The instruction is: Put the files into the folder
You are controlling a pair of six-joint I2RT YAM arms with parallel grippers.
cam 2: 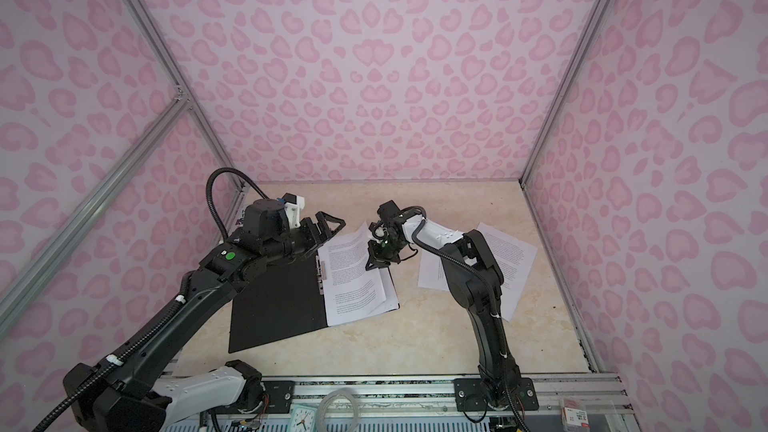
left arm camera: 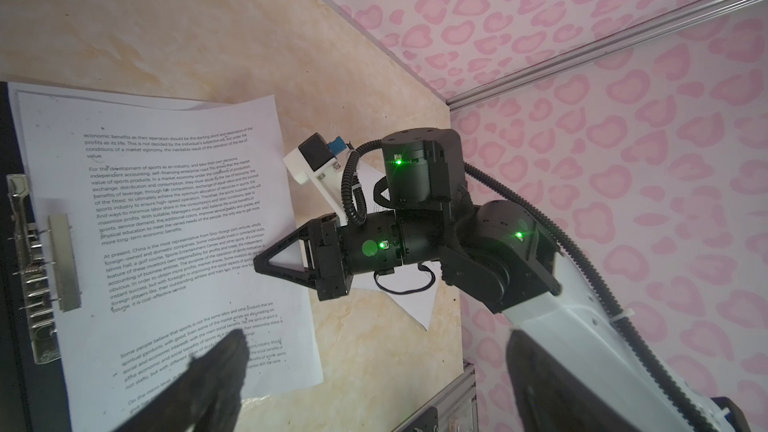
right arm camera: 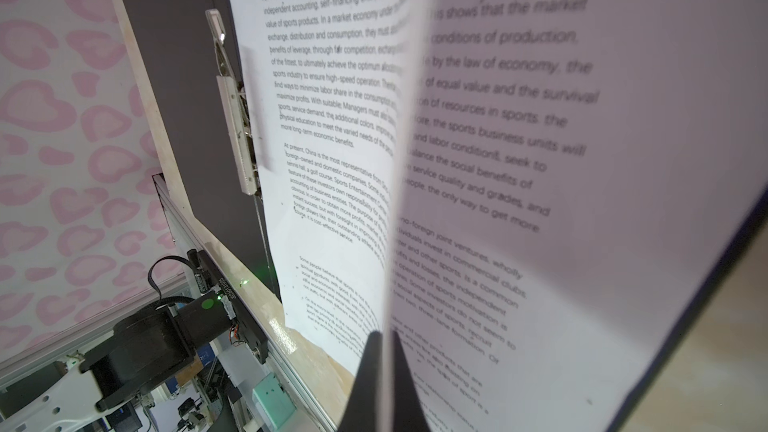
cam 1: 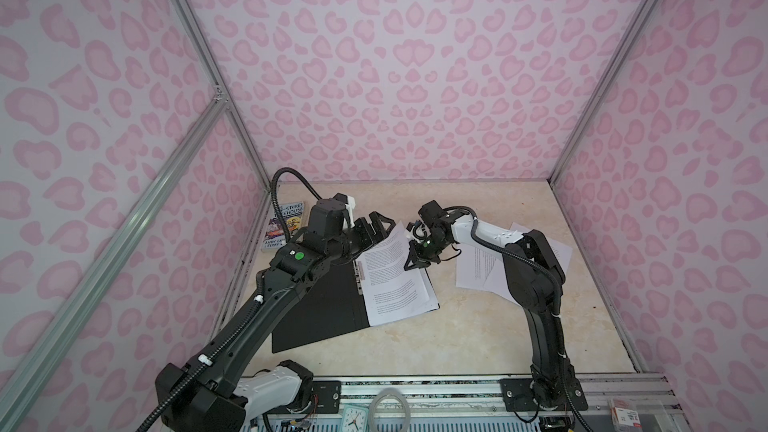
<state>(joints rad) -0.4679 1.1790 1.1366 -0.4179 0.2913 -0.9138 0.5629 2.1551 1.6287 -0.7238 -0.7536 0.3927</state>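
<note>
Starting at the front edge of the counter [cam 1: 457, 347]: the folder [cam 1: 316, 317] lies open, black inside up, with its spine running roughly front to back, a bit slanted. A stack of sheets [cam 1: 399, 297] sits on its right half, long side along the spine, so those look partly in.

Just past that, the right end effector [cam 1: 415, 263] is pinching the top sheet [left arm camera: 187, 201] by its long outer edge, the one away from the clip strip [left arm camera: 45, 268]. The right wrist view shows the paper squeezed between its fingers [right arm camera: 365, 376] and bowed up. So from that end effector the clip lies toward the counter's left edge, across the sheet's short width. My guess is the next move goes that way.

More loose sheets [cam 1: 478, 272] lie near the right edge, under the right arm. Further back, the left end effector [cam 1: 380, 224] hovers spread wide and empty over the folder's far end, and it's the one farther from the clip. A paperback [cam 1: 286, 224] sits by the far left edge.
</note>
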